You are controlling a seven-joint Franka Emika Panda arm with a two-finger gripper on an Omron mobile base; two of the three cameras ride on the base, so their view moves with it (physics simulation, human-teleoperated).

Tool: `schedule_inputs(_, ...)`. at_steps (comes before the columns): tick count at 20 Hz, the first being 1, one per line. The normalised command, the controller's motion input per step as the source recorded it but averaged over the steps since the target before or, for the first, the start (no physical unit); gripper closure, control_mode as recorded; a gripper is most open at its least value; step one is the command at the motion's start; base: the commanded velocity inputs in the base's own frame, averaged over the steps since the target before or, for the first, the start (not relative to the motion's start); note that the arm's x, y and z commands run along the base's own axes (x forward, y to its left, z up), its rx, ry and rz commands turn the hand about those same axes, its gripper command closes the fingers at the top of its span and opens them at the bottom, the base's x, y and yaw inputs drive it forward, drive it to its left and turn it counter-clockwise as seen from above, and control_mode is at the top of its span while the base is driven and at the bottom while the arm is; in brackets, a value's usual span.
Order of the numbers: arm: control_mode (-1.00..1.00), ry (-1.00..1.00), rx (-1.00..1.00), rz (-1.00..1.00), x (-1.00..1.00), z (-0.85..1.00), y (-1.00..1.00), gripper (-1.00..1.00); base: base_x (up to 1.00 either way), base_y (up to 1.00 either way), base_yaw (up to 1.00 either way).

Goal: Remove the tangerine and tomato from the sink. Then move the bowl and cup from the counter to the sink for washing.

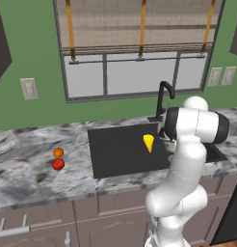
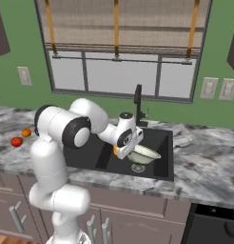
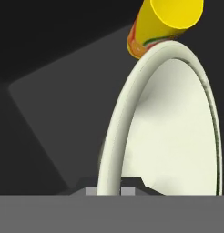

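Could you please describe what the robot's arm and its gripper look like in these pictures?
The arm is glossy white, built of thick rounded tube segments with dark grey to black bands at the joints. No cables show. The gripper ends in two small fingertips, which show as low grey pads with dark edges in the hand view.

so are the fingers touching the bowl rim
Touching. In the hand view the fingers sit either side of the bowl rim, pinching it with no gap.

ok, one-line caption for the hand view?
Gripper shut on the rim of the bowl inside the black sink, the yellow cup beyond the bowl's far rim.
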Motion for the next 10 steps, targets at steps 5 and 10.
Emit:
schedule_inputs(5, -1.00, 0.00, -0.03, 0.00, 0.25, -0.23, -0.05, 1.00, 0.00, 0.00, 0.00)
schedule_inputs(10, -1.00, 0.00, -0.05, 0.00, 0.23, -0.21, -0.08, 1.00, 0.00, 0.00, 0.00)
